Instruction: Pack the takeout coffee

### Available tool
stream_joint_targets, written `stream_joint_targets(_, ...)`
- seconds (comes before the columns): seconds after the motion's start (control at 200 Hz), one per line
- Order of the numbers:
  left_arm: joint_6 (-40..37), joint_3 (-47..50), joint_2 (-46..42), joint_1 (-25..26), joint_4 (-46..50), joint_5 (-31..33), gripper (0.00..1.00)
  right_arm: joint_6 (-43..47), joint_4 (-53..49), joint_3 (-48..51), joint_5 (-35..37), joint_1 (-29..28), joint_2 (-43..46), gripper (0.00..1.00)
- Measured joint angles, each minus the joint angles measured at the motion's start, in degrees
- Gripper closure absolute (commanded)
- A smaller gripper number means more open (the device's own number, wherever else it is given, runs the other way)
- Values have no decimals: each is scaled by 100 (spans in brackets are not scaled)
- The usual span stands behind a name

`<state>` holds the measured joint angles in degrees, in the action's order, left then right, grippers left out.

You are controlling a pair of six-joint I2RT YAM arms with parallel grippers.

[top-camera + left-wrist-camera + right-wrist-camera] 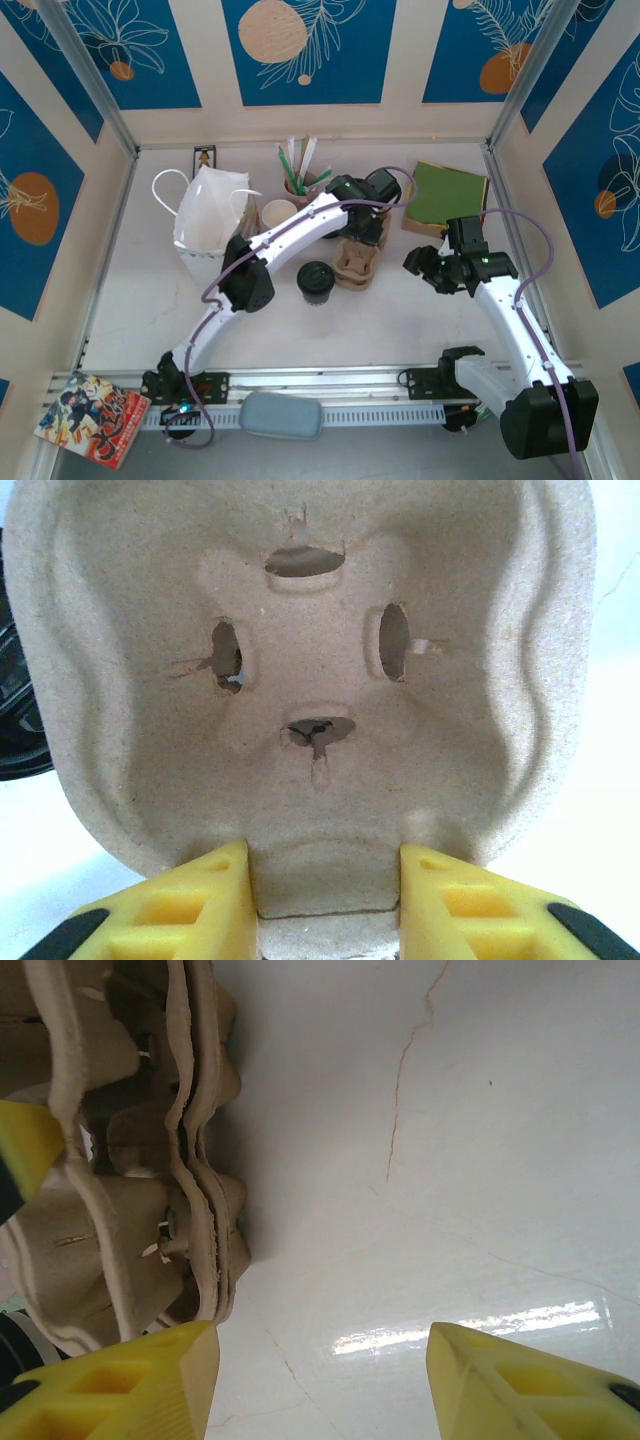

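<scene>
The left gripper (322, 860) is clenched on the rim of a pulp cup carrier (310, 650). Its yellow fingers (190, 905) press one on each side of a tab of that rim, and the cup pocket with four slits faces the wrist camera. The right gripper (320, 1350) is released, with nothing between its fingers, over the white table (470, 1140) and just beside the stack of carriers (205, 1160). The takeout coffee (315, 279), with its black lid on, stands upright on the table just left of the carriers and apart from both grippers, while the white paper bag (208, 222) stands farther to the left and back.
</scene>
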<state>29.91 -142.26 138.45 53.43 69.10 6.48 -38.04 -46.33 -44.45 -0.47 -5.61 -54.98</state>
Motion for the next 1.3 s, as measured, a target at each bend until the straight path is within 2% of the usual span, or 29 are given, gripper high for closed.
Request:
stream_joint_targets(0.525,125,-20,-837,-4,-439,-2,66,0,129,0,0,0,0,42)
stream_joint_targets(0.875,-85,-20,-1576,-4,-605,2,66,0,225,-168,-103,-7,0,41)
stream_joint_targets(1.095,-369,-15,-2184,-2,-671,151,66,2,428,-496,-151,-273,0,37)
stream_joint_targets(1.3,-699,149,-2885,-4,-734,586,66,26,706,-782,-144,-787,0,24)
